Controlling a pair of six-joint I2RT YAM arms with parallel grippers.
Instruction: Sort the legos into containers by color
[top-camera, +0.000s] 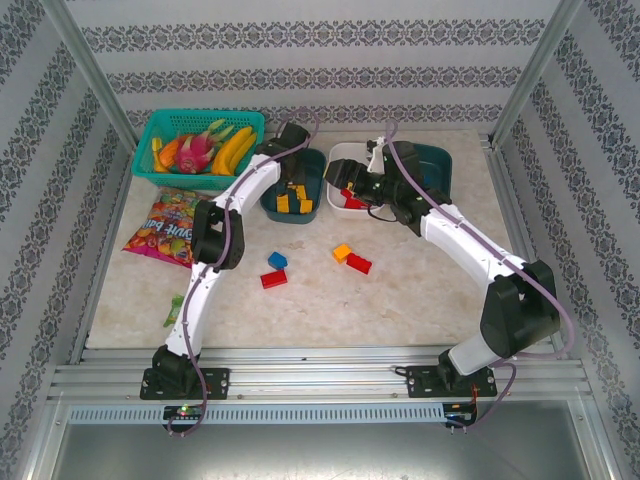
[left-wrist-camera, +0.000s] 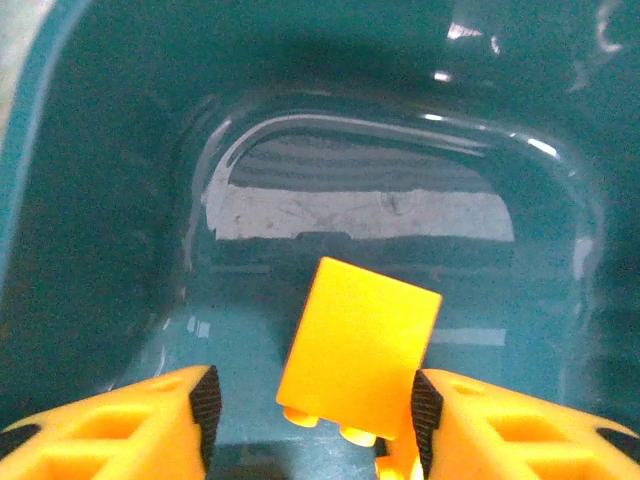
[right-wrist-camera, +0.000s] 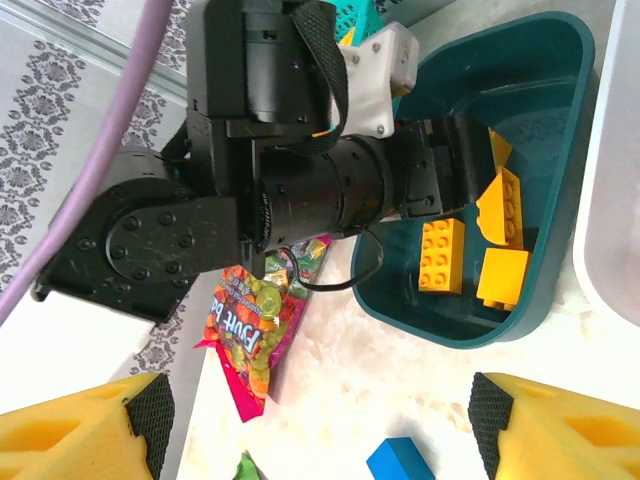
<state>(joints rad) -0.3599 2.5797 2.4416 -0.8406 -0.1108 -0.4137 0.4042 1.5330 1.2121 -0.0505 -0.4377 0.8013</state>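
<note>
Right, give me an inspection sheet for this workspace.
Surface: pale marbled table; loose on it: blue lego, red lego beside it, orange lego, second red lego.
Job's things: dark teal tub holds yellow legos; white tub holds red legos; second dark teal tub, contents unclear.
Clutter: mesh basket of toy fruit, snack bag, small green scrap.
Grippers: left fingers apart in the dark teal tub, yellow lego between them; right fingers wide apart, empty.
Cables: purple cable along each arm.
Surroundings: patterned walls, metal frame post.

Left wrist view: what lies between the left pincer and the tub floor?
A tilted yellow lego, between the left pincer's open fingers, over the dark teal tub; left wrist view.
</note>
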